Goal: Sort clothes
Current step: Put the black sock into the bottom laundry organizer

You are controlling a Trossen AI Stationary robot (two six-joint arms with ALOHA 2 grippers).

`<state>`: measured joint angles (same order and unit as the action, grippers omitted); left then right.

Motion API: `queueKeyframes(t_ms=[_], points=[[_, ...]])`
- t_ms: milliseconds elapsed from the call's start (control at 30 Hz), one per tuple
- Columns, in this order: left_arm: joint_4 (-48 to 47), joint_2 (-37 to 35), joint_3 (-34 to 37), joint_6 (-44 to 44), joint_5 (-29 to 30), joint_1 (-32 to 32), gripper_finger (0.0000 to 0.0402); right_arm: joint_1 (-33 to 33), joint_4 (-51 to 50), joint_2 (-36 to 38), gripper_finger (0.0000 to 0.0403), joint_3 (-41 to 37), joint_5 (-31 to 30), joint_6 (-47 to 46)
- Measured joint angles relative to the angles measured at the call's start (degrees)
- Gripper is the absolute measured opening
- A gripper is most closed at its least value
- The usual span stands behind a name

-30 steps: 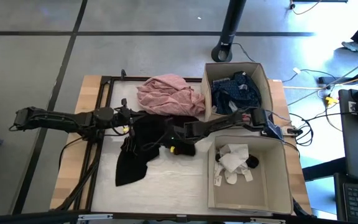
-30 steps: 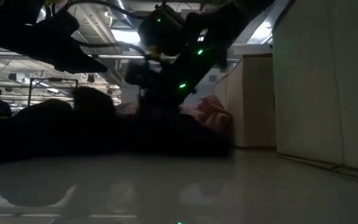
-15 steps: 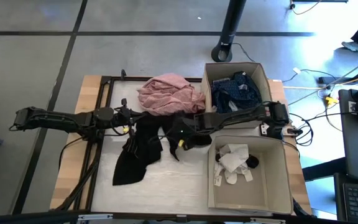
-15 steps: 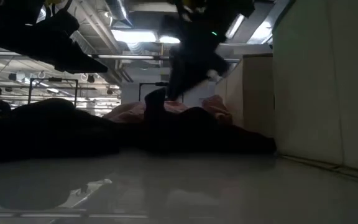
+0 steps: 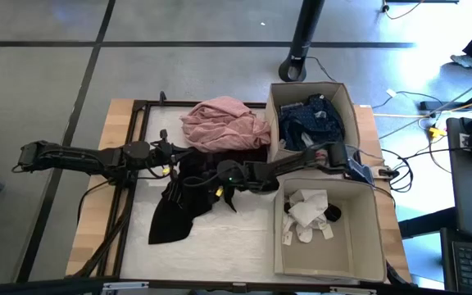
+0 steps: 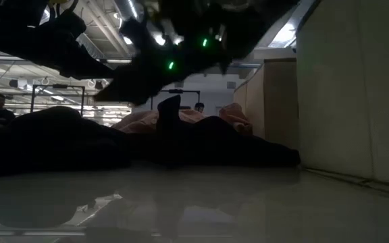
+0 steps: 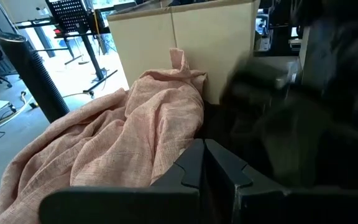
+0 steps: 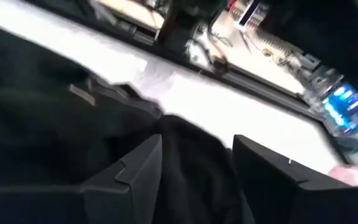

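Shifted leftward since half a second ago: right gripper (image 5: 217, 187), now reaching farther over the black garment (image 5: 183, 201) in the high view, forearm stretched low across the table from beside the two cardboard boxes (image 5: 331, 246). Unchanged on the other side: left gripper (image 5: 173, 170), arm laid straight out from the table's left edge, tip at the upper edge of the same black cloth. Pink garment (image 5: 222, 124) bunched just behind, against the far box holding the dark navy piece (image 5: 311, 120); white socks (image 5: 306, 211) in the near box.

In the low view, right arm now blurred and sweeping across the top, where before it stood more upright; black cloth heaped along the table (image 6: 181, 209), a fold poking up at centre, pink fabric (image 6: 231, 115) showing behind it.

In the left wrist view, fingers (image 7: 219, 168) pressed together, nothing visibly between them, pink cloth (image 7: 135, 137) just ahead against the box wall.

In the right wrist view, fingers (image 8: 138, 168) spread apart, black fabric (image 8: 191, 155) lying between and under them, white tabletop beyond.
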<state>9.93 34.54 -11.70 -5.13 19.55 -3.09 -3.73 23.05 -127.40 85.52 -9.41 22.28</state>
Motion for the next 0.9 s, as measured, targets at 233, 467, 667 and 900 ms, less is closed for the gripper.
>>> queueKeyframes(t_ms=[233,467,667,900], points=[[0.4,0.0,0.0,-0.1,0.0,0.0,0.0005,0.0,2.8,-8.2,0.02,3.2,0.0,-1.0],[0.4,0.1,0.0,0.2,0.0,0.0,0.0005,0.4,-17.3,-8.8,0.02,8.2,1.1,3.0],[-0.1,0.1,0.0,0.2,0.0,0.0,0.0005,-0.1,-45.2,-5.5,0.02,14.4,0.8,9.2],[-0.4,0.1,0.0,0.2,0.0,0.0,0.0005,-1.7,-72.9,-3.1,0.02,24.1,-1.1,9.7]])
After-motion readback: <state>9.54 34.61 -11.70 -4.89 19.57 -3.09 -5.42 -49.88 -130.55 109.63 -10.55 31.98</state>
